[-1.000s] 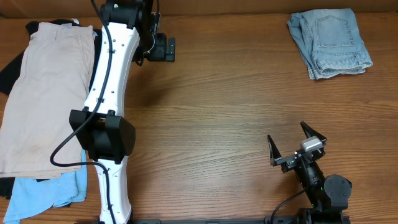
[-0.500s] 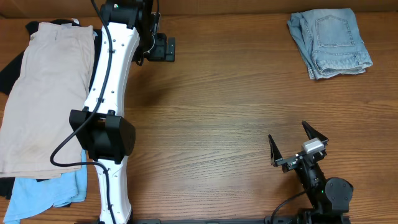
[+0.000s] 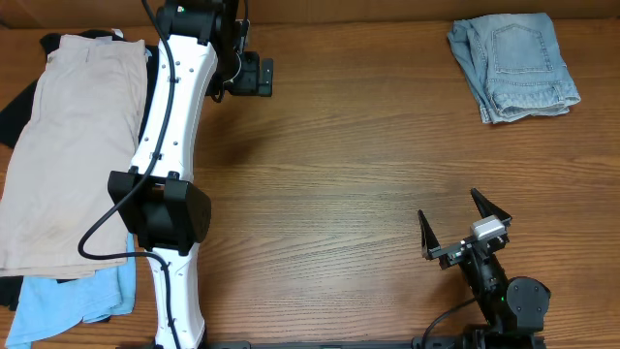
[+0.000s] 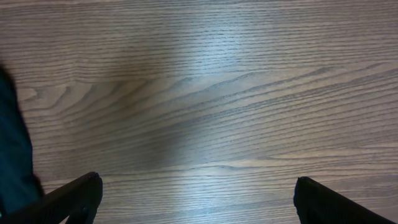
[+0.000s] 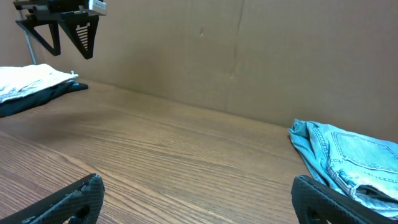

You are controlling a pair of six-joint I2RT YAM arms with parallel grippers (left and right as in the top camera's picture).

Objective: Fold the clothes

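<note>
The clothes, light-wash denim shorts [image 3: 511, 66], lie folded at the table's back right corner, a patch pocket facing up. In the right wrist view the denim shorts [image 5: 354, 163] sit at the right edge. My right gripper [image 3: 448, 206] stands open near the front right, well short of them, with only bare wood between its fingers in its own view [image 5: 198, 185]. My left gripper [image 3: 256, 76] hovers at the back left of the table. Its wrist view shows it open [image 4: 198, 186] over bare wood, holding nothing.
A pile of garments lies at the left: beige shorts [image 3: 68, 145] on top, a sky-blue garment [image 3: 68, 301] below, dark cloth [image 3: 19, 97] at the edge. Dark cloth [image 4: 12, 155] also edges the left wrist view. A cardboard wall [image 5: 249, 50] backs the table.
My right gripper has stayed in place. The left arm and the shorts have not moved.
</note>
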